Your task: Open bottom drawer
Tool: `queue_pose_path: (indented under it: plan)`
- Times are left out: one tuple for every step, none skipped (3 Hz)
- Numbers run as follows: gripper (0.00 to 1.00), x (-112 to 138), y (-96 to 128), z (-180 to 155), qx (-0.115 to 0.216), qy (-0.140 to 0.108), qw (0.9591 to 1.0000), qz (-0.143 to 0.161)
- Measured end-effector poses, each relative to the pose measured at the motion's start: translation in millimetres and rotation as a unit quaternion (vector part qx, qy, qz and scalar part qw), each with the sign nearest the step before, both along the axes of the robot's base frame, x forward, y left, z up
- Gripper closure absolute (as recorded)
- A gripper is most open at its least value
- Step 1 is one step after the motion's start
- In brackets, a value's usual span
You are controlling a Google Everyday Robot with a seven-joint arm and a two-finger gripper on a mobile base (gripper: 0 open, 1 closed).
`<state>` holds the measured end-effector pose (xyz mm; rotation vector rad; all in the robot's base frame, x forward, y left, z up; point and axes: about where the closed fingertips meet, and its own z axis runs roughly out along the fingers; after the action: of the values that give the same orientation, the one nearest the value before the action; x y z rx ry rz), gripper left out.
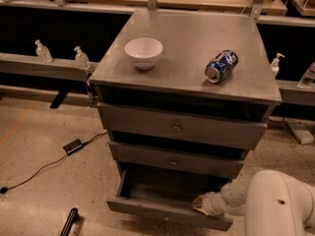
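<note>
Got the bottom drawer (162, 211) pulled out, hand (199, 203) tucked inside at 5 o'clock, can't tell its grip. Could drop right out if yanked further.

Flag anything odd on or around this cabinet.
The blue can lies tipped on its side on the cabinet top. The bottom drawer hangs open, the claw at its right front.
</note>
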<state>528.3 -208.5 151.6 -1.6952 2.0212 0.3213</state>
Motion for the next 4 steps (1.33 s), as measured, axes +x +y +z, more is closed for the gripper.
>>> queue_pose_path:
  plan:
    - [1.00, -6.4, -3.0, 2.7, 0.003, 0.002, 1.0000, -0.003]
    - [1.00, -6.4, -3.0, 3.2, 0.003, 0.002, 1.0000, -0.003]
    - [1.00, -6.4, -3.0, 3.4, 0.003, 0.002, 1.0000, -0.003]
    - [1.00, 6.5, -4.2, 5.4, 0.007, -0.008, 0.9999, -0.006]
